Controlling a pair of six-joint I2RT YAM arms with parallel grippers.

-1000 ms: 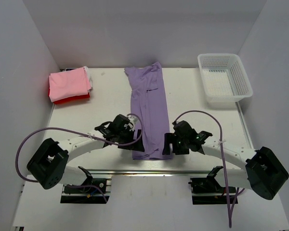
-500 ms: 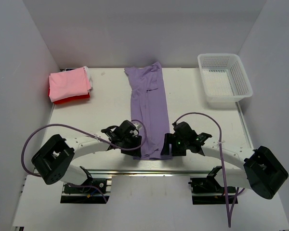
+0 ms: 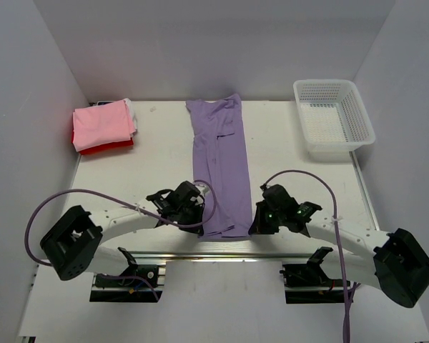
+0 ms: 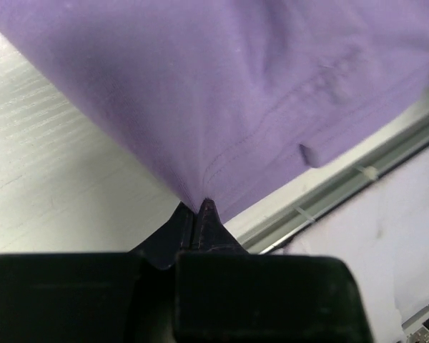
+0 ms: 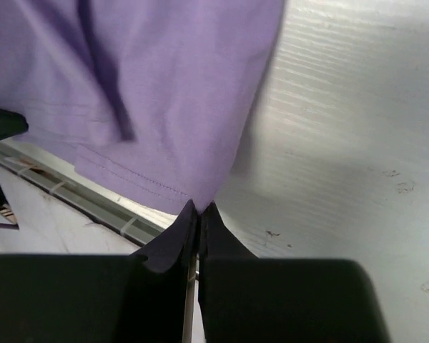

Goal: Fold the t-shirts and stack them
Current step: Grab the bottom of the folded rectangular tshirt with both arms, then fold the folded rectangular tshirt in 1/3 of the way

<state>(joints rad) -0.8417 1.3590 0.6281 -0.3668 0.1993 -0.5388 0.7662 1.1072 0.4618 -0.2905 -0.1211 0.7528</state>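
I count two of the three shirts as done: the light pink t-shirt (image 3: 102, 123) lies folded on top of the red t-shirt (image 3: 109, 148) at the far left corner of the table (image 3: 300, 179), and a red edge and a white edge show beneath the pink. The lavender t-shirt (image 3: 220, 164) is the one in hand. It lies down the middle of the table as a long narrow strip, collar end toward the back wall and hem toward me, so I judge the lengthwise folds made. The crosswise folds and the move onto the pile are left. The white mesh basket (image 3: 334, 114) sits at the far right, well apart from all this.

The left gripper (image 3: 201, 218) is at the near left corner of the strip. In its wrist view its jaws are pressed together on a pinch of the lavender t-shirt (image 4: 236, 86) just at the stitched hem, and the cloth fans up and away from the left gripper (image 4: 204, 207), so that corner is lifted a little. The right gripper (image 3: 253, 226) mirrors it at the near right corner. Its wrist view shows the fingers closed to a thin seam with the hem corner of the lavender t-shirt (image 5: 150, 86) caught between them at the right gripper (image 5: 199, 209). Both corners are just short of the table's near edge, with the metal rail visible beyond.
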